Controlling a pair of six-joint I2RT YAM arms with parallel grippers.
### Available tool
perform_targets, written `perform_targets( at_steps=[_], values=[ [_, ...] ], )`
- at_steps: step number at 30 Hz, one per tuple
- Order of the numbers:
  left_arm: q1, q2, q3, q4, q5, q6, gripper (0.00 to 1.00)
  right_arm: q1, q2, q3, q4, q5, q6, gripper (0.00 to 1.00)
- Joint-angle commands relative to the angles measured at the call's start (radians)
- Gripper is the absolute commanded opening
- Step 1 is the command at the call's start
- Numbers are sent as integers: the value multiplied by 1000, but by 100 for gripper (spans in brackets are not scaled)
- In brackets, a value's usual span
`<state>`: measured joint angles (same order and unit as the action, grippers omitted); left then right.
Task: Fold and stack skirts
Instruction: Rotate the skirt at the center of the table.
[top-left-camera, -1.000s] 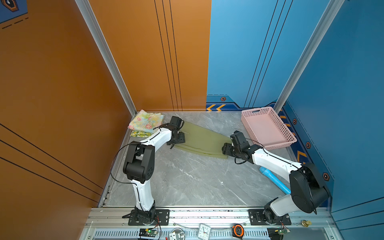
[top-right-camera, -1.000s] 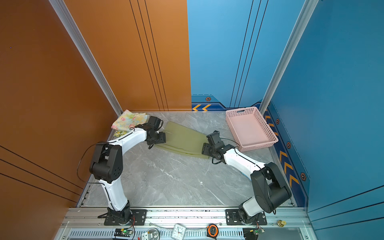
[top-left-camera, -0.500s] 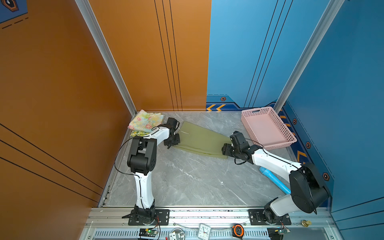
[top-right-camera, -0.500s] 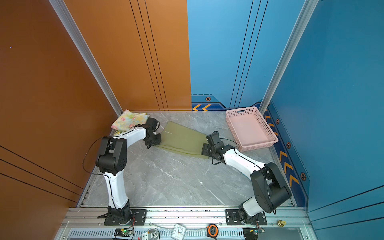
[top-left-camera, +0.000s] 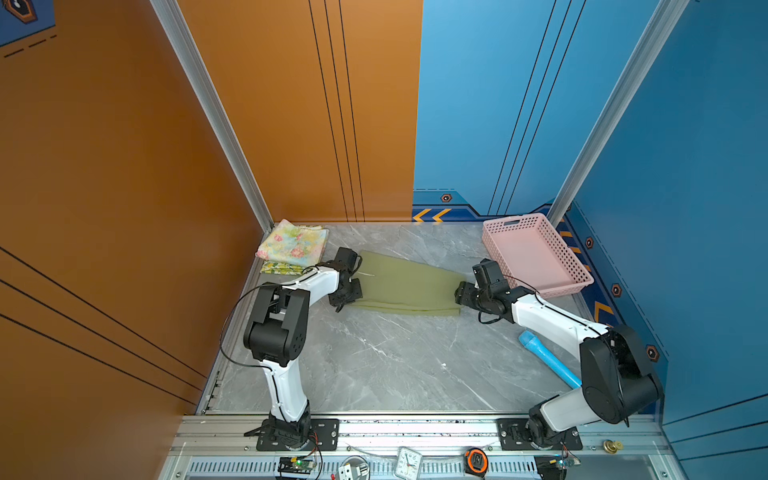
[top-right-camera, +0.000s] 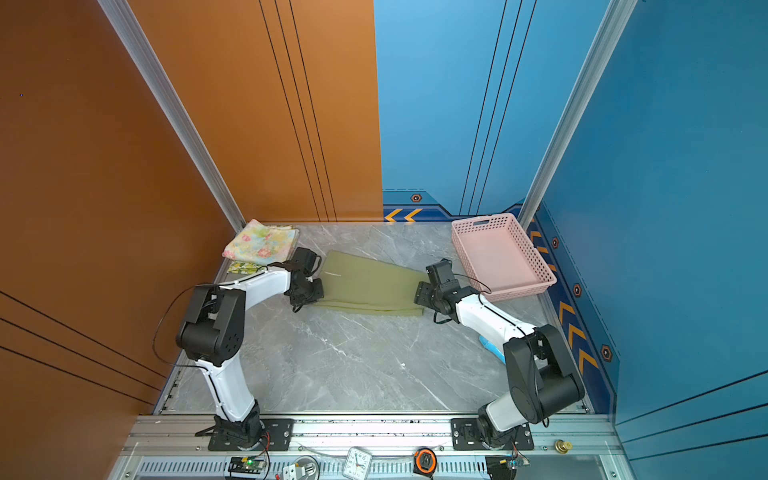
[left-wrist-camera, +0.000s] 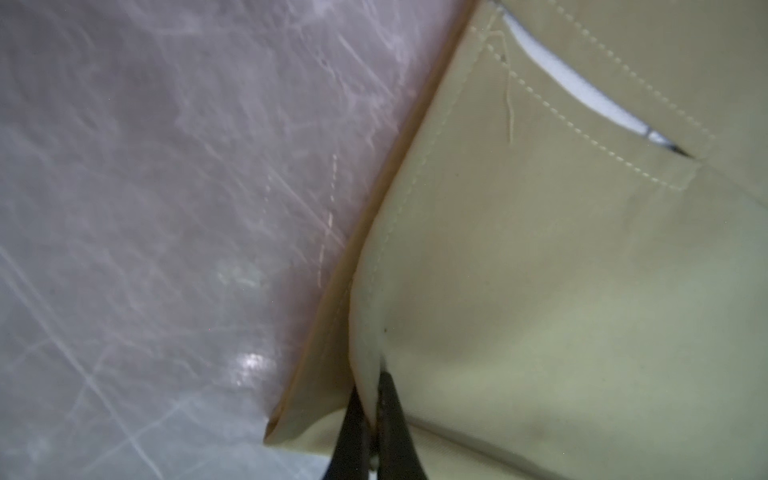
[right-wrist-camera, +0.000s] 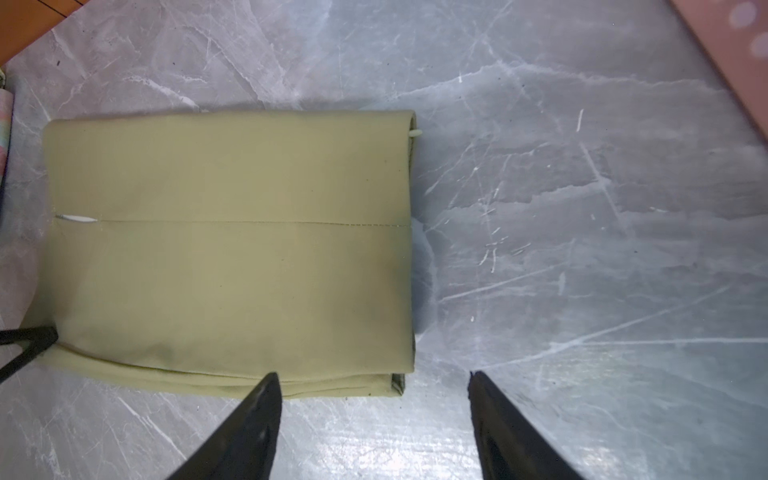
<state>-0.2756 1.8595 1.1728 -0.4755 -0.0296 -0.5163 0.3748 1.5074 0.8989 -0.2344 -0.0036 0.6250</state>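
Note:
The olive green skirt (top-left-camera: 405, 286) (top-right-camera: 370, 286) lies folded flat on the grey marble table, mid-back. My left gripper (top-left-camera: 351, 296) (top-right-camera: 318, 296) is at its left end, shut on a pinch of the olive cloth edge (left-wrist-camera: 540, 291); the left wrist view shows both dark fingers (left-wrist-camera: 390, 407) pressed on a raised fold. My right gripper (top-left-camera: 458, 291) (top-right-camera: 417, 293) (right-wrist-camera: 372, 376) hovers open at the skirt's right front corner (right-wrist-camera: 228, 249), holding nothing. The floral skirt (top-left-camera: 293, 243) (top-right-camera: 262, 243) lies folded on the lemon-print skirt (top-left-camera: 282, 268) (top-right-camera: 243, 267) in the back left corner.
A pink perforated basket (top-left-camera: 567, 287) (top-right-camera: 525, 289) stands at the back right, just behind the right arm. A light blue cylinder (top-left-camera: 544, 357) (top-right-camera: 492, 347) lies under the right arm. Walls close in on the left, back and right.
My left gripper slid along the skirt's left edge toward the front corner and closed on the cloth. The right arm has barely moved and stays open.

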Motion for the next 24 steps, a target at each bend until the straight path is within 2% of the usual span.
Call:
perform_targets(
  at_steps=[1,5,7,10,14,17,20,24],
  values=[
    [-87,-68,-95,18,-33,-88,0,-34,1,-36,-30,-23,10,72],
    [-204,-147,-217,63,-112,-179,0,-63,-9,-57,-30,-40,7,73],
    [-220,-185,-262,83,-123,-209,0,-72,-14,-62,-31,-49,0,74],
    [-205,-251,-318,104,-128,-229,9,-89,-28,-72,-30,-47,-2,74],
    [-158,-313,-343,106,-86,-229,30,-95,-35,-71,-31,-48,-4,74],
    [-143,-339,-342,110,-49,-231,41,-97,-29,-66,-31,-47,-5,74],
    [-138,-347,-342,125,-13,-240,46,-100,-18,-61,-24,-53,-4,74],
    [-144,-346,-340,138,5,-246,47,-113,7,-58,-1,-84,19,72]
  ],
)
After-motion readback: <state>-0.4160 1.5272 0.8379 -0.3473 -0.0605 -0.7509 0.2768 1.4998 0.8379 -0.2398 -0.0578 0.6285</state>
